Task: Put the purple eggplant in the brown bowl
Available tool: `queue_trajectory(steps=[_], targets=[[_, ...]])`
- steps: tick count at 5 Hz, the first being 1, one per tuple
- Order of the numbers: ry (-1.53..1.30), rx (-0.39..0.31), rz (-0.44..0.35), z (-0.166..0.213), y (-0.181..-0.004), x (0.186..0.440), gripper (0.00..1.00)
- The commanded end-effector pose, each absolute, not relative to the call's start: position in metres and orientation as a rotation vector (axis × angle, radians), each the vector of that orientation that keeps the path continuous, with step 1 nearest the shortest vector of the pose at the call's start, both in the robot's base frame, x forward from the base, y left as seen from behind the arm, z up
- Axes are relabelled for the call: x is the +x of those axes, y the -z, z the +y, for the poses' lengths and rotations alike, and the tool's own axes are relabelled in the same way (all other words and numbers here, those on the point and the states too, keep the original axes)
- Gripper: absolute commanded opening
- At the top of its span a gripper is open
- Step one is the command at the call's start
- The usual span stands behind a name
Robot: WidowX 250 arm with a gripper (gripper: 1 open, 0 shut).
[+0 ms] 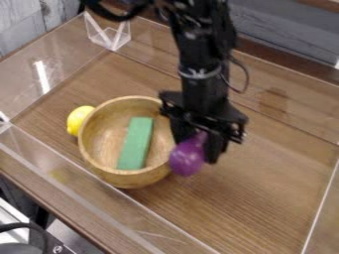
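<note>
My gripper point(196, 145) points straight down and is shut on the purple eggplant point(187, 159), which hangs from the fingers just above the table. The eggplant's bulbous end is at the bottom and its stem is hidden between the fingers. It hovers right at the right-hand rim of the brown bowl point(95, 162), a round light-wood bowl at the lower left of the table.
A flat green block point(137, 143) lies inside the bowl. A yellow lemon point(81, 120) rests against the bowl's left rim. Clear acrylic walls point(40, 74) surround the wooden table, with a clear stand point(109, 36) at the back left.
</note>
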State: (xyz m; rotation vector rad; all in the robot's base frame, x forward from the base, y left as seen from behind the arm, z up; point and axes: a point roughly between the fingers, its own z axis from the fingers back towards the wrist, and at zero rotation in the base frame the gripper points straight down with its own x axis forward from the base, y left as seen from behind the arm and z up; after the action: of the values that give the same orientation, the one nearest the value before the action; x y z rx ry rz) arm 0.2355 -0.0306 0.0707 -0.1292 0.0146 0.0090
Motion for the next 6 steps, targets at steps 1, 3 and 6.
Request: queue_trajectory(steps=[1,3,6], targets=[[-0.021,-0.122,-0.049,-0.005,-0.089,0.241,0.00],[-0.041,-0.106,-0.046,0.044,-0.087,0.232,0.00],[-0.057,-0.095,-0.020,0.049,-0.076,0.218,0.00]])
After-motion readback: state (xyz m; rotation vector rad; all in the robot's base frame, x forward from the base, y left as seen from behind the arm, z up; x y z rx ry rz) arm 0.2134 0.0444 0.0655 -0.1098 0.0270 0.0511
